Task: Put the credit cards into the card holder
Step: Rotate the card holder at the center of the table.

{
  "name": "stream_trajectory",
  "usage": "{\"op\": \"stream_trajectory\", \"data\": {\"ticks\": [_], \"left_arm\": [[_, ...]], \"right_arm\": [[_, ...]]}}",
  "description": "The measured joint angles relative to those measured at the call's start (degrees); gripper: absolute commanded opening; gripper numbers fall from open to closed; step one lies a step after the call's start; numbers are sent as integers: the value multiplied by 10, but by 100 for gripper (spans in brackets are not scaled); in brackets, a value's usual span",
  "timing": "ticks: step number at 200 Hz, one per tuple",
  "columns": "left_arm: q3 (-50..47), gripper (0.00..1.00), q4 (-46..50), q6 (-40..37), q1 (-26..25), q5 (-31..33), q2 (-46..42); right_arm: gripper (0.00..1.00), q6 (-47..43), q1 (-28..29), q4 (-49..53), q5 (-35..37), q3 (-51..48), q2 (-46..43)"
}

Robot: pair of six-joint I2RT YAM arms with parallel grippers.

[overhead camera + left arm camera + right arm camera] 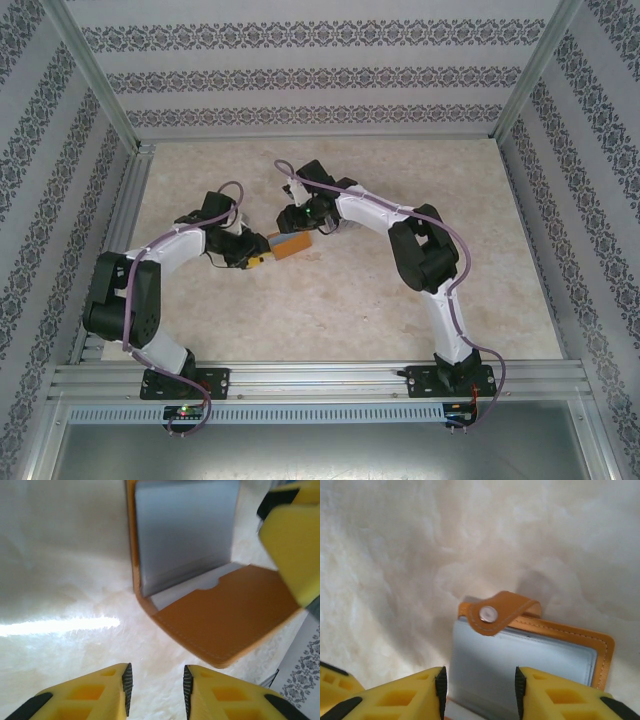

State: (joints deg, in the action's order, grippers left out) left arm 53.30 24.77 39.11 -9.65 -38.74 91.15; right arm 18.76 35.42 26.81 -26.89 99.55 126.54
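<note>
Small flat orange-tan leather-like bifold card holder (225, 617) sits mid-table btwn my two tools, opened: one leaf lies flat, the other also lies flat w/ a grey-blue face up, snap strap (496, 612) folded over its top edge. Can't tell if that face is a bare pocket or a card already in, so progress is unclear; I'd judge loading isn't finished. My left gripper (157, 686) hovers just short of the flat leaf, jaws narrow, nothing btwn them. My right gripper (480, 690) is over the pale leaf, jaws partway apart; no grip on it that I can see. Surface: pale cream marbled table (400, 320). Patterned striped walls (320, 70), aluminium rail (320, 378) at near edge.
</note>
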Motion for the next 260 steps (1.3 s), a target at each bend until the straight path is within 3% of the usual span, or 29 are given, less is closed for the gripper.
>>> {"op": "stream_trajectory", "data": {"ticks": [59,140,192,260], "left_arm": [[7,35,1,0,12,4,1],[17,35,-34,19,12,-3,41],[11,23,-79,53,11,-24,41],[-12,25,-117,95,-10,-44,42]], "right_arm": [[40,-16,15,31,0,3,-32],[38,-22,27,33,8,-89,-92],[37,-11,30,14,20,-155,-97],[37,6,38,-20,36,-184,-98]]}}
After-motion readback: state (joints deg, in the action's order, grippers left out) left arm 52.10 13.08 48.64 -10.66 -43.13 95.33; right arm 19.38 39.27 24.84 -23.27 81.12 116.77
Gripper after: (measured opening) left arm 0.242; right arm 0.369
